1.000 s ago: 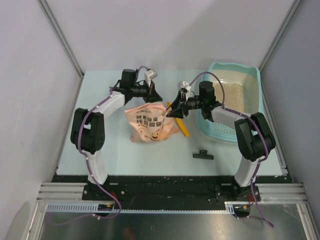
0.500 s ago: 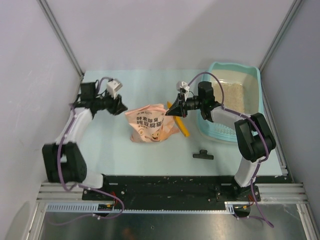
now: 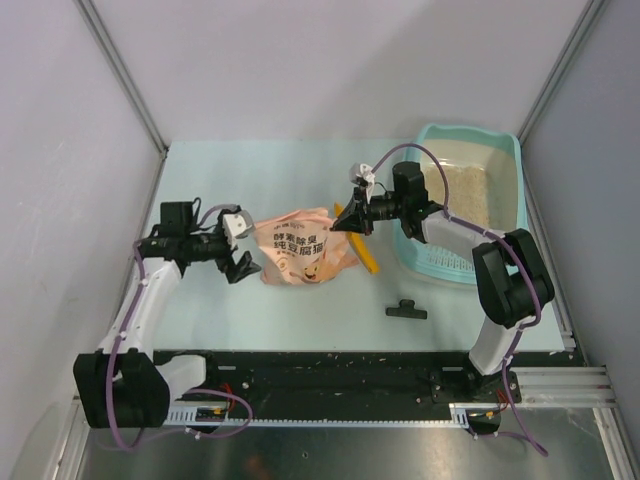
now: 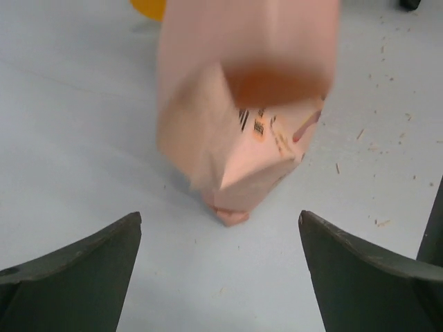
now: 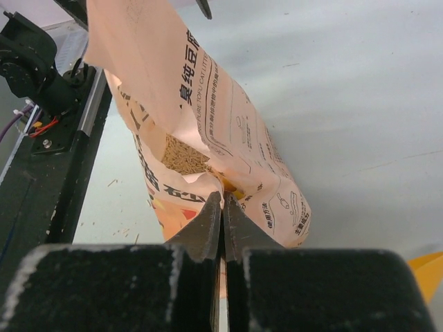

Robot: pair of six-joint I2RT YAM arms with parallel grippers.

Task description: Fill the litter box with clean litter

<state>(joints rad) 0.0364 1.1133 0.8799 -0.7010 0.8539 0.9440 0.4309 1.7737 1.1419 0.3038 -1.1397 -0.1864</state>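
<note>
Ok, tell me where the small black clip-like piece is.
The small black clip-like piece lies on the pale table in the top view, right of centre, just toward the arms from the light-teal plastic litter box.

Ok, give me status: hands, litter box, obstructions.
Left hand open, short of litter bag. Right hand shut on its open rim. Litter box holds pale litter. Orange scoop lies between bag and box.

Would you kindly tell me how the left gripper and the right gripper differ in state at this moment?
The left gripper is open and empty; the right gripper is shut on the edge of the bag. The left gripper sits short of the bag; the right gripper touches it. Both face the bag.
</note>
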